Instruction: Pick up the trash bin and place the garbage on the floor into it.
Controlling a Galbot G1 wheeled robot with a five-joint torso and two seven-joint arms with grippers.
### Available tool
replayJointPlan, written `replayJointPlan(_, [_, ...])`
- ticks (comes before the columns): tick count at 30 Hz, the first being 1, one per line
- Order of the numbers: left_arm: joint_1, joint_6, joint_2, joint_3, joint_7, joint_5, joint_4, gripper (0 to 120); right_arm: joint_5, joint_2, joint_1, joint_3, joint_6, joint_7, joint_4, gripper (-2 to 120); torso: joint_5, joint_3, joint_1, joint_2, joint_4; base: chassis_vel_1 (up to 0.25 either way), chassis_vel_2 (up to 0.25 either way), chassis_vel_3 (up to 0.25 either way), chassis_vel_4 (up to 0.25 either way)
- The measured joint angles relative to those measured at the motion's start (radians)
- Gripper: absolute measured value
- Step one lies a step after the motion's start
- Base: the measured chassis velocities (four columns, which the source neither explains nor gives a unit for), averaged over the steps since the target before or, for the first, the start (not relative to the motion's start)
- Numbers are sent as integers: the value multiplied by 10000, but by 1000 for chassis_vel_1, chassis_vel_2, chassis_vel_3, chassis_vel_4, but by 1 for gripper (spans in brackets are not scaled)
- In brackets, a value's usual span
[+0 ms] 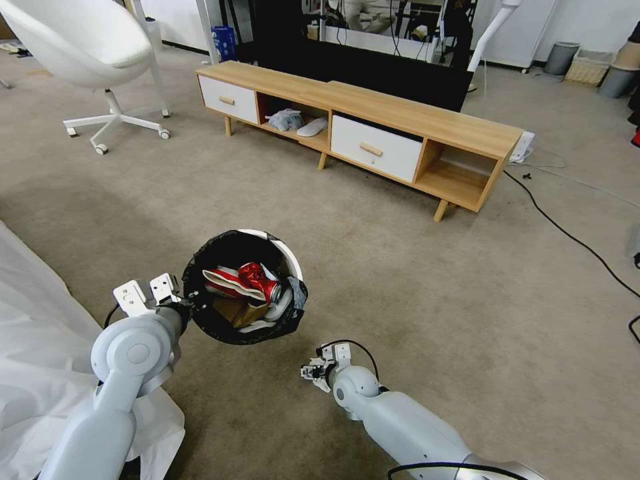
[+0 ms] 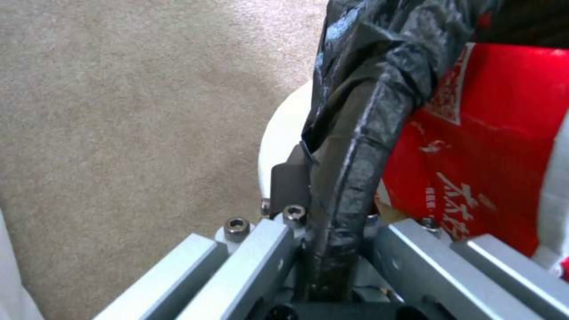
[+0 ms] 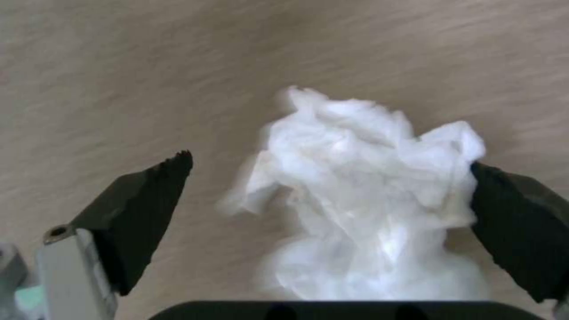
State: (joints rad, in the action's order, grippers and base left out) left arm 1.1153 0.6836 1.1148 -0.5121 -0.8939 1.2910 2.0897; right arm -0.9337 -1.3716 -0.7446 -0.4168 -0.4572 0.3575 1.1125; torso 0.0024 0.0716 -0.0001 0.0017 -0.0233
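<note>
The left tool (image 1: 187,305) is clenched on the black-bagged rim of the trash bin (image 1: 288,253), holding it tilted above the beige carpet (image 1: 467,300). Inside lie a crushed red can (image 1: 259,280), a brown paper bag (image 1: 233,312) and a red-white snack wrapper (image 2: 492,146) printed with white characters, too partial to read. The right tool (image 3: 332,204) is spread wide around a crumpled white tissue (image 3: 367,186), one finger perhaps touching it.
</note>
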Motion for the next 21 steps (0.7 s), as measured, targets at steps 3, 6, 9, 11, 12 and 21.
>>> replayJointPlan(3, [-11, -1, -1, -5, 2, -8, -13, 0, -54, 3, 0, -26, -29, 76, 65, 97, -8, -1, 0, 0, 7, 0, 0, 0, 0])
replayJointPlan(6, [-18, -1, 6, -3, 1, -12, -41, 0, -167, 3, 0, -147, -76, 201, 253, 97, -12, 3, 1, -3, 11, 0, 0, 0, 0])
replayJointPlan(9, [-32, -1, 26, 3, 24, -40, -71, 0, -307, -6, 6, -264, -126, 337, 416, 96, -17, 2, 1, -4, 7, 0, 0, 0, 0])
replayJointPlan(11, [-34, -1, 46, 5, 81, -100, -116, 0, -512, -9, 1, -423, -183, 529, 693, 97, -16, 3, 2, -4, 8, 0, 0, 0, 0])
replayJointPlan(12, [-34, -1, 46, 5, 81, -100, -116, 0, -512, -9, 1, -423, -183, 529, 693, 97, -16, 3, 2, -4, 8, 0, 0, 0, 0])
replayJointPlan(21, [-32, -1, 97, 27, 192, -285, -188, 0, -450, 20, 52, -357, -132, 585, 655, 97, -22, -2, 1, -4, -2, 0, 0, 0, 0])
